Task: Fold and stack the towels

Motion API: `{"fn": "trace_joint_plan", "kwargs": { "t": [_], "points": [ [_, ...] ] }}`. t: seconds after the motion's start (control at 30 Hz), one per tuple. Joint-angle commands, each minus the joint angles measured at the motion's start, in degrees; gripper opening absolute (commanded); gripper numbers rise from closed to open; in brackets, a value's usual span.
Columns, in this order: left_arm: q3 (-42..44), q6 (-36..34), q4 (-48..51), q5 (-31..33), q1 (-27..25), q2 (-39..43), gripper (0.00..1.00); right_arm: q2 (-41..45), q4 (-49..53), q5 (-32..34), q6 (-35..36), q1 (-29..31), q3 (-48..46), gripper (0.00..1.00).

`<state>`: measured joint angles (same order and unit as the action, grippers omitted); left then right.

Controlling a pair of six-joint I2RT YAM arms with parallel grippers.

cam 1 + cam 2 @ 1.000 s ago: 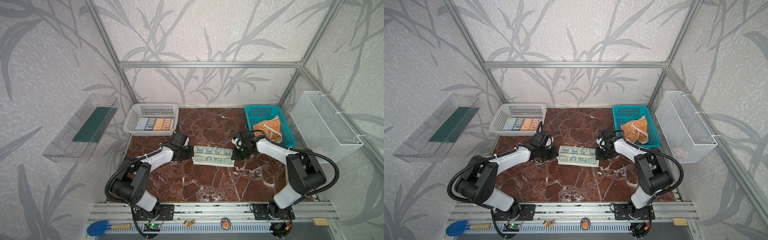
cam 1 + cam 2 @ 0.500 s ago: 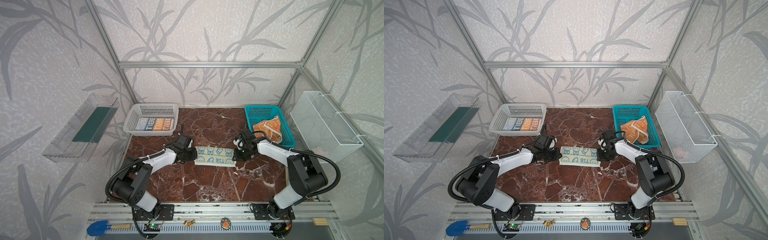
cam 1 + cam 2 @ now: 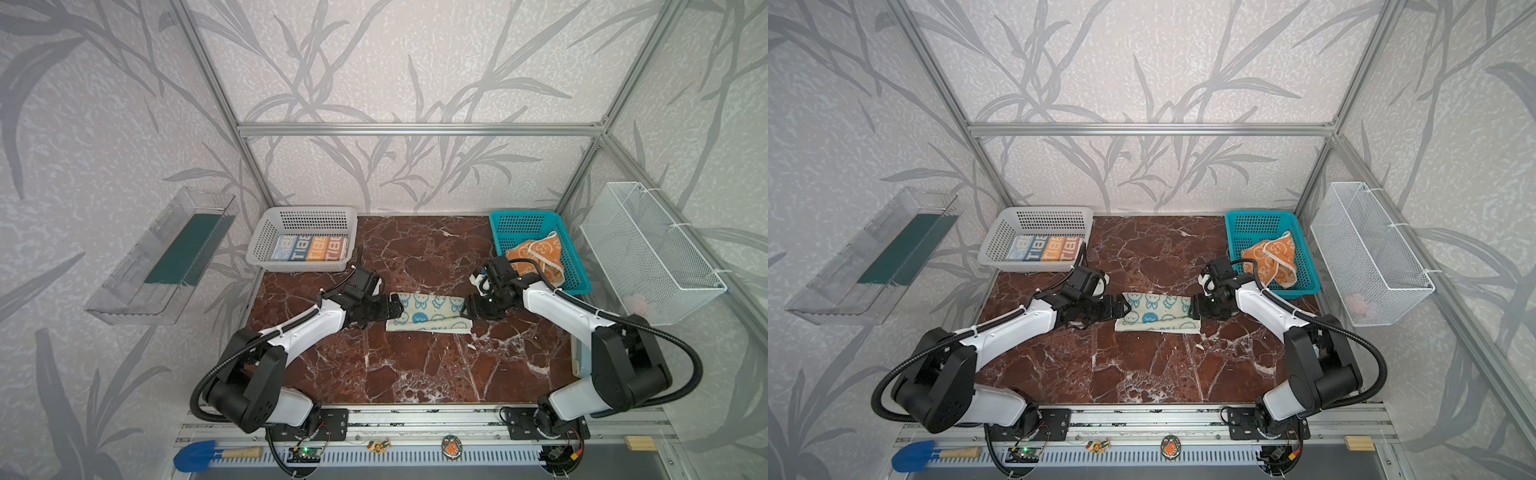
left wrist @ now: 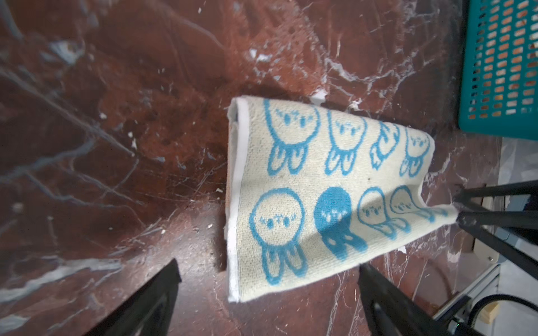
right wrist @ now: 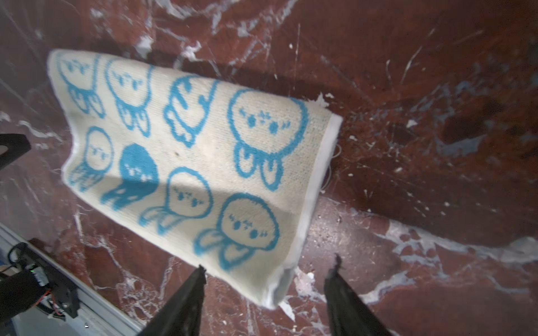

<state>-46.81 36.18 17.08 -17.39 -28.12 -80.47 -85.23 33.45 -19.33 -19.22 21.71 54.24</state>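
Towels come in three kinds on this job. Left of the cream towel (image 3: 428,313) and behind it sits a grey basket (image 3: 266,232) with holes in its plastic walls. A flat striped towel (image 3: 309,248) with big letters lies folded inside.

Right at the cream towel's left short end is the left gripper (image 3: 395,311). Its two black jaws are spread wide and hold nothing.

The cream towel lies on the red marble table (image 3: 415,374). It is a soft, fuzzy strip with blue bunnies, doubled over, with a white hem at each end. Its long way runs left to right, from one gripper to the other, so both arms are about as near.

At its right short end is the right gripper (image 3: 467,309), jaws apart too, gripping nothing. That corner looks a bit lifted.

Right of the cream towel and behind it, a teal basket (image 3: 523,216) holds a crumpled orange towel (image 3: 536,253).

I think the next move is a fold end to end, or a carry to the striped towel.
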Motion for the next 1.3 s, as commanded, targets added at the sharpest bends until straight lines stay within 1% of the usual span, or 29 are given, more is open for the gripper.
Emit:
{"fn": "trace_joint_plan", "kwargs": {
  "t": [0.0, 0.07, 0.13, 0.23, 0.37, 0.53, 0.6, 0.7, 0.8, 0.87, 1.0, 1.07, 1.1, 1.17, 1.2, 1.27],
  "points": [
    [-3.8, 2.6, -0.3, -2.2, -0.3, 1.2, 0.99, 2.2, -0.8, -2.7, -3.1, 2.4, 2.6, 0.77],
    [-4.2, 6.6, -4.8, -5.3, -0.7, -0.6, 0.99, 1.0, -3.2, -5.0, -4.9, 4.1, 2.7, 0.83],
    [-4.2, 9.6, -8.6, -7.0, -1.7, -2.8, 0.99, -0.3, -5.8, -6.9, -6.6, 5.3, 2.0, 0.86],
    [-3.3, 11.4, -11.4, -6.5, -4.1, -5.6, 0.99, -2.2, -9.9, -9.4, -8.7, 5.8, -0.4, 0.9],
    [1.3, 14.2, -16.3, -6.3, -5.5, -8.1, 0.99, -4.3, -11.3, -8.5, -8.2, 5.6, -2.8, 0.94],
    [4.8, 13.9, -17.2, -5.4, -5.4, -11.2, 0.99, -7.8, -12.2, -8.4, -6.4, 3.4, -4.2, 0.99],
    [4.4, 13.3, -16.6, -5.4, -5.3, -13.5, 0.99, -9.7, -11.9, -8.4, -5.5, 1.9, -3.6, 1.0],
    [2.5, 12.9, -16.6, -6.4, -5.2, -15.8, 0.99, -12.2, -9.3, -7.1, -2.9, 1.4, -0.5, 0.99],
    [-1.3, 11.1, -13.0, -5.9, -5.3, -15.3, 0.99, -12.2, -6.7, -6.3, -1.2, 1.2, 2.9, 0.99],
    [-5.1, 8.3, -7.6, -4.4, -5.2, -13.5, 0.99, -11.2, -5.0, -5.9, -0.6, 1.1, 4.4, 0.99],
    [-11.5, 1.6, 4.4, 2.4, -4.9, -9.6, 0.99, -6.9, -1.9, -4.8, 0.4, -0.3, 5.6, 0.99],
    [-13.2, -0.1, 8.3, 6.1, -4.0, -9.2, 0.99, -5.9, -0.2, -2.6, 1.3, -0.9, 6.1, 0.99],
    [-13.8, -0.9, 9.6, 6.5, -3.4, -9.6, 0.99, -6.0, 0.7, -1.3, 1.8, -1.0, 6.3, 0.99],
    [-15.2, -1.8, 12.1, 4.8, -1.5, -11.4, 0.99, -6.8, 2.4, 1.3, 2.7, -1.2, 6.7, 0.99],
    [-16.1, -2.5, 13.4, 2.8, -0.4, -12.6, 0.99, -7.3, 2.8, 1.8, 3.0, -1.2, 6.8, 0.99],
    [-17.2, -2.8, 14.8, 1.0, 0.7, -14.7, 0.99, -7.8, 2.7, 1.8, 3.1, -1.2, 6.4, 0.99]
  ]
}}
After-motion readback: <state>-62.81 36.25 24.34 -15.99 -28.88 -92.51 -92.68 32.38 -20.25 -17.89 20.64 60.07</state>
